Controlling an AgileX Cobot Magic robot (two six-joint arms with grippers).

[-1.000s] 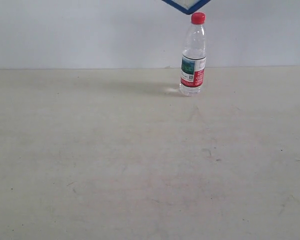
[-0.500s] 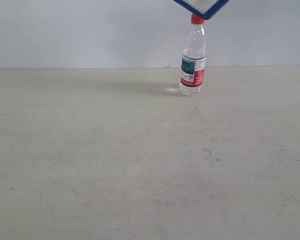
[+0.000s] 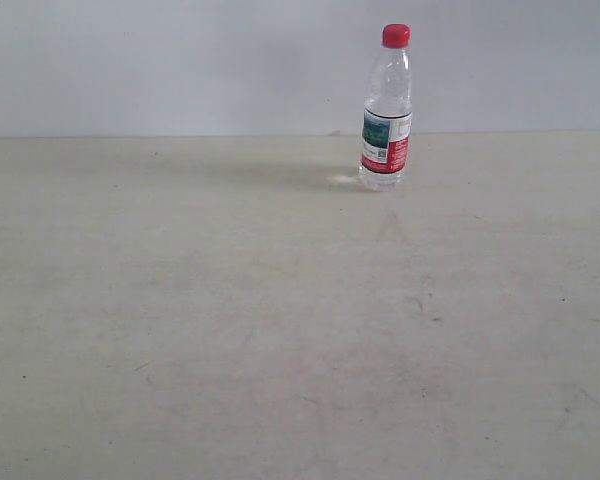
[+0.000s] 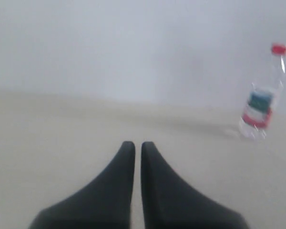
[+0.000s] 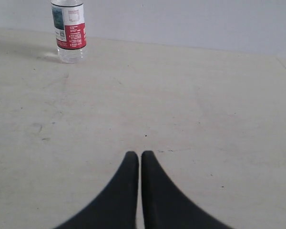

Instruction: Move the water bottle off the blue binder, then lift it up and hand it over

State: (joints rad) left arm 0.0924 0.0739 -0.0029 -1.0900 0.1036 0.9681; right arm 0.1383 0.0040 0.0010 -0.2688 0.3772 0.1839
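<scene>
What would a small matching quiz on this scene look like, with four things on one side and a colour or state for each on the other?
Things:
1. bottle cap
2. water bottle
3. left gripper
4. table

Colour or state:
a. pale beige, lightly scuffed
b. red
c. clear, standing upright near the wall
d. black, shut, holding nothing

Pairs: 1-b, 2-c, 3-d, 4-a
</scene>
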